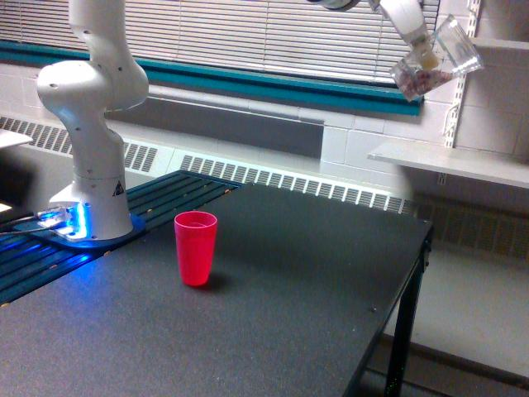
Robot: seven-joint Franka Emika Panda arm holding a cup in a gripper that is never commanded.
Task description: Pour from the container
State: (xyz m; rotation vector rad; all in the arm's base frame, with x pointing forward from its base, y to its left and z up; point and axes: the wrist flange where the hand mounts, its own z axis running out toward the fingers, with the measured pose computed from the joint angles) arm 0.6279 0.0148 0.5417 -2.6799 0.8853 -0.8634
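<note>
Left to right in the exterior view:

Arm base (91, 198) sits at the table's left-rear corner, blue light at its foot. Keep any swing clear of the white column.

Red plastic cup (196, 247) stands upright, mouth open, on the dark table (314, 298), just right of the base and toward the front. Looks empty from here, but I can't see the bottom. Likely the pour target.

Clear plastic cup (436, 59) is top right, high above the table and out past its right-rear corner, well apart from the red cup. It's tilted, mouth up-right, with reddish-brown and pale bits settled at the lower-left end. Gripper (425, 51) appears clamped on its wall; fingers are in view at the cup, but exact grip is unclear.

Step in hand, my read: transit to the target, nothing poured yet.
- Bring the mouth over the red cup before tipping any further.
- Come down close to the rim; small mouth, loose bits will scatter from height.
- Tilt slowly, lip centred on the opening.
- Light cup, so don't touch it.

Room: table is bare apart from the red cup, so the path down-left is open. Right edge drops straight to the floor. White shelf (450, 161) sits below the held cup; window blinds (248, 33) behind it.
</note>
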